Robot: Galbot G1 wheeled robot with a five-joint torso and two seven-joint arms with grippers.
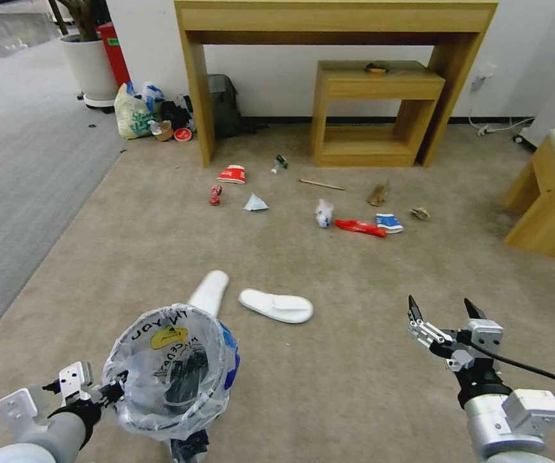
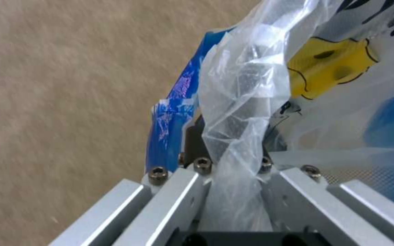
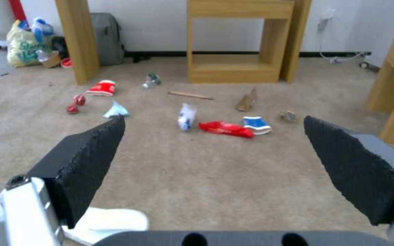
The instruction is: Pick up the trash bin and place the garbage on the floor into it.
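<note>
Your left gripper [image 1: 113, 390], at seven o'clock in the head view, is clamped on the rim of the small round black trash bin [image 1: 169, 373] lined with crinkly translucent plastic, holding it above the beige short-pile carpet [image 1: 328, 386]. Your right gripper [image 1: 443, 315], at five o'clock, hangs with jaws spread wide, holding nothing. Two white slippers [image 1: 276, 305] lie just past the bin, around six o'clock. A red wrapper [image 1: 361, 227] and a blue-white paper cup [image 1: 390, 223] lie toward three o'clock.

Trash bin [image 1: 169, 373] liner glossy crinkled plastic; floor [image 1: 354, 360] matt pile; table [image 1: 328, 26] seemingly smooth wood.
</note>
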